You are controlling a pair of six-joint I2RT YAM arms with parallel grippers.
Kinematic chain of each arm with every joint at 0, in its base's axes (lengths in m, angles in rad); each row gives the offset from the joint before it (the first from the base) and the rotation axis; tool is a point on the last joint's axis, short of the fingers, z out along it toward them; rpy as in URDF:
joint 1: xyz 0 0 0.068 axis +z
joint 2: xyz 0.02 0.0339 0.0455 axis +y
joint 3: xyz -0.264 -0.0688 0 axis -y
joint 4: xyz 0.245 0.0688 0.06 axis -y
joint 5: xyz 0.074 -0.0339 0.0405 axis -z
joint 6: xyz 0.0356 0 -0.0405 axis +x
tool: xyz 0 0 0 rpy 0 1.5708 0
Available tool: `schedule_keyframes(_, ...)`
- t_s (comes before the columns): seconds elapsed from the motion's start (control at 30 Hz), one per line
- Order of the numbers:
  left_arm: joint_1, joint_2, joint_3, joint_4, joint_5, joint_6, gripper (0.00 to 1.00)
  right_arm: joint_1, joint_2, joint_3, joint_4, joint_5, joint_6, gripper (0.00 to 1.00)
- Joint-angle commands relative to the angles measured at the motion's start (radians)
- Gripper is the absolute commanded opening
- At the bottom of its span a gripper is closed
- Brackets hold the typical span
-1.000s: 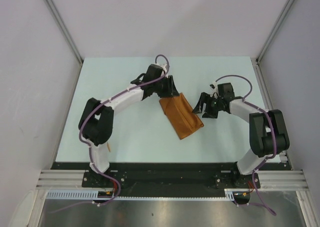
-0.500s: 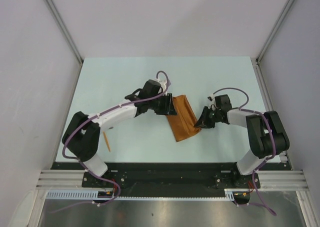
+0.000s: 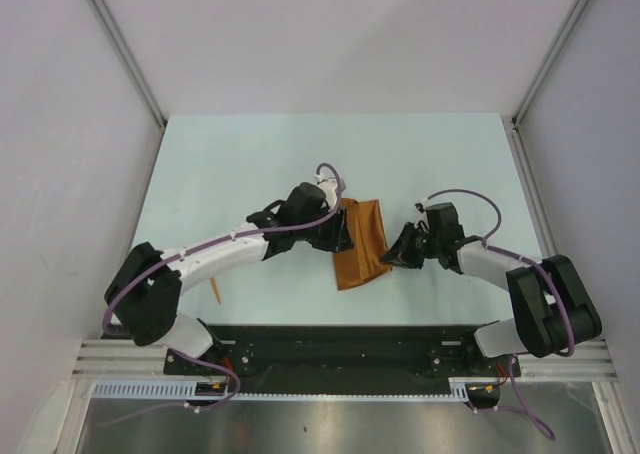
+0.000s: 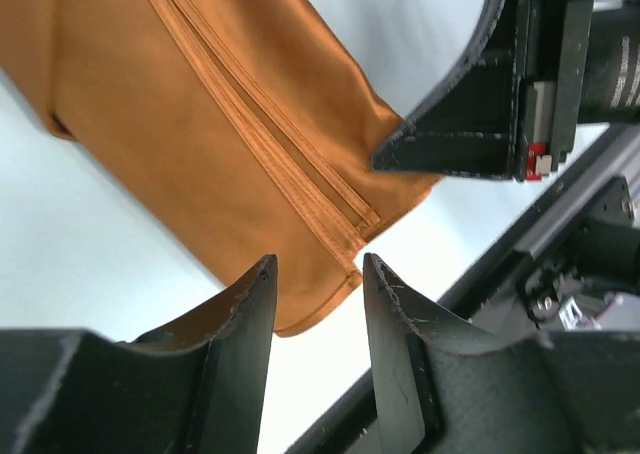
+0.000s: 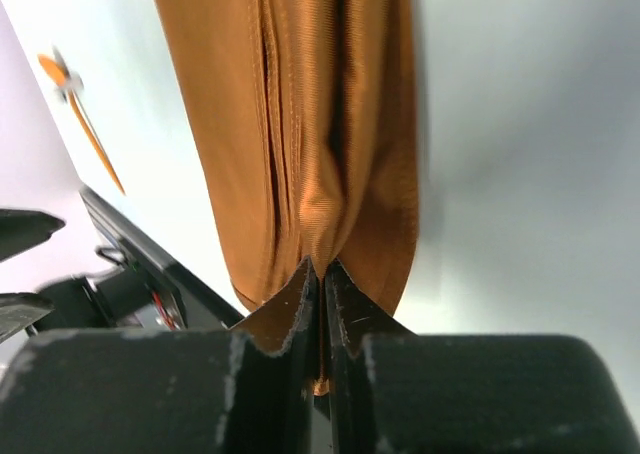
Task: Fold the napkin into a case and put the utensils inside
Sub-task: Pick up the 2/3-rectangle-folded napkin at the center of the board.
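Centre frame: your right gripper (image 5: 322, 272) pinches the folded napkin (image 3: 362, 244); your left gripper (image 4: 318, 269) stands half-open at its edge.

napkin (image 3: 362, 244) on table (image 3: 250, 164), utensil (image 3: 213, 289) well left

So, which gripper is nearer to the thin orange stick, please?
Left. The left gripper is at the napkin edge facing the stick; the right gripper pinches the opposite edge, farther off.
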Motion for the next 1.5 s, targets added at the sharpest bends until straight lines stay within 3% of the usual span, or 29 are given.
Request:
schedule_keyframes(0.0, 0.004, -0.052, 0.007, 0.064, -0.055, 0.014, 0.44, 0.01, -0.01, -0.003, 0.075, -0.029, 0.074, 0.08)
schedule_keyframes(0.2, 0.003, -0.041, 0.012, 0.088, -0.033, 0.004, 0.45, 0.038, 0.028, -0.017, 0.175, -0.036, 0.126, 0.06)
schedule_keyframes(0.5, 0.004, 0.054, 0.083, 0.016, -0.096, -0.007, 0.41, -0.064, 0.092, 0.041, 0.092, -0.018, 0.002, 0.08)
schedule_keyframes(0.9, 0.041, 0.319, 0.332, -0.042, -0.119, -0.019, 0.33, -0.123, 0.264, 0.192, 0.064, -0.012, -0.107, 0.09)
schedule_keyframes(1.03, 0.044, 0.315, 0.331, -0.038, -0.113, -0.004, 0.33, -0.13, 0.24, 0.175, 0.031, -0.018, -0.124, 0.1)
schedule_keyframes(1.13, 0.046, 0.307, 0.32, -0.047, -0.125, 0.004, 0.33, -0.133, 0.212, 0.153, 0.015, -0.033, -0.135, 0.14)
schedule_keyframes(1.3, 0.047, 0.285, 0.3, -0.07, -0.124, 0.01, 0.33, -0.131, 0.163, 0.133, -0.074, -0.012, -0.196, 0.46)
schedule_keyframes(1.47, 0.047, 0.259, 0.289, -0.074, -0.107, 0.014, 0.33, -0.131, 0.135, 0.103, -0.108, -0.013, -0.237, 0.49)
